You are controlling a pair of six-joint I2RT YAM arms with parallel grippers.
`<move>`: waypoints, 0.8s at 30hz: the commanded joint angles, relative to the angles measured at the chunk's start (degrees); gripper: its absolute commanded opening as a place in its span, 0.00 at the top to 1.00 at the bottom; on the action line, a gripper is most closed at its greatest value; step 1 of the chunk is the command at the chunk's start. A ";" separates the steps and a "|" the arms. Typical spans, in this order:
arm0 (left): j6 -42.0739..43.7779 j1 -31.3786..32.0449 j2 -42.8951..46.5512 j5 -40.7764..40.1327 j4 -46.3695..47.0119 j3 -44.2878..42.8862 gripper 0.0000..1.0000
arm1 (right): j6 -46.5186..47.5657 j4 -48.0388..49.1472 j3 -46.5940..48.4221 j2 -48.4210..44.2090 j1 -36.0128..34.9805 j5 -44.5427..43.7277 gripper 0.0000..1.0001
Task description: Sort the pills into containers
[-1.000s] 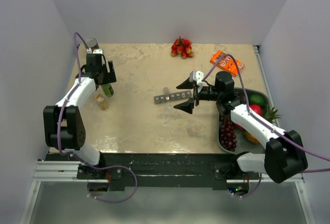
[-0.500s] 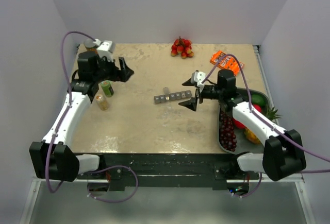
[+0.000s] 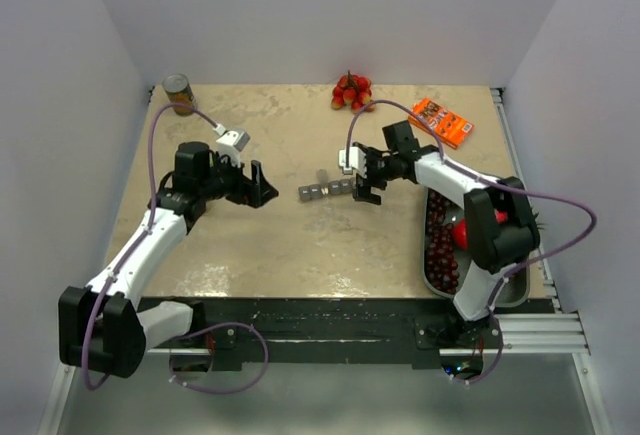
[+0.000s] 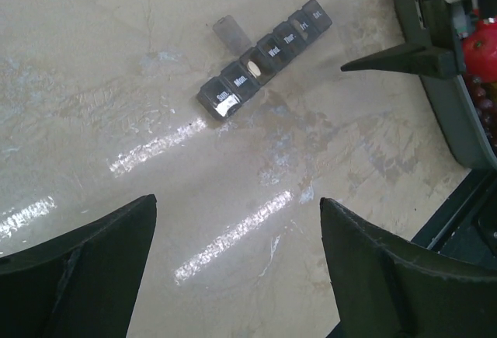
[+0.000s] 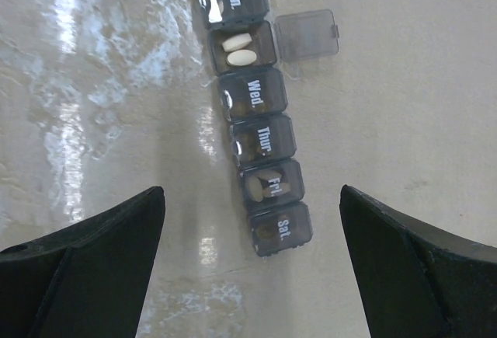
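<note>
While both arms reach out from the near edge, a dark tray (image 4: 458,120) sits nearest, behind the right fingers, with dark grapes (image 3: 440,255) heaped in it. Farther in, the left gripper (image 4: 235,202) has its fingers spread wide and holds nothing. The containers (image 4: 264,57), a dark-grey strip of day-marked compartments, lie flat on the table ahead of those fingertips and well apart from them, Sun. end nearest. From the opposite side the right gripper (image 5: 250,192) is spread just as wide, also gripping nothing: the Sat. and Fri. compartments lie between its two fingers, clear of both, and the row runs on past the tips. The compartment between Mon. and Wed. has its lid (image 5: 307,35) flipped out sideways, and two white pills (image 5: 239,49) lie in it; the other lids in view are shut. Beyond both sets of fingers, along the far edge, stand a tin can (image 3: 178,93) on the left fingers' side, a cluster of small red fruit (image 3: 351,92) near the middle, and an orange packet (image 3: 440,122) on the right fingers' side.
</note>
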State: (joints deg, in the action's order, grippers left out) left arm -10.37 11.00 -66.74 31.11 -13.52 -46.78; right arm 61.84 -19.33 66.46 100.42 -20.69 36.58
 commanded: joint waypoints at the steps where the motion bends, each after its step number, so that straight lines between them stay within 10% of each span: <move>1: -0.35 -0.19 3.37 -1.58 5.61 3.80 0.10 | 7.50 -7.99 7.36 5.83 -1.19 -6.77 0.07; 14: -13.67 -0.28 -1.19 -2.55 18.15 8.55 0.14 | 9.78 -15.91 20.38 17.96 -2.34 -9.25 0.30; 24: -26.63 0.24 -22.63 -2.01 28.11 -1.97 0.48 | 13.74 -19.52 17.22 16.74 -2.51 -6.43 0.64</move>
State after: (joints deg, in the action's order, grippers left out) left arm -31.79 11.00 -83.83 30.33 8.84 -41.01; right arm 73.19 -35.20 85.25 118.74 -22.83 28.47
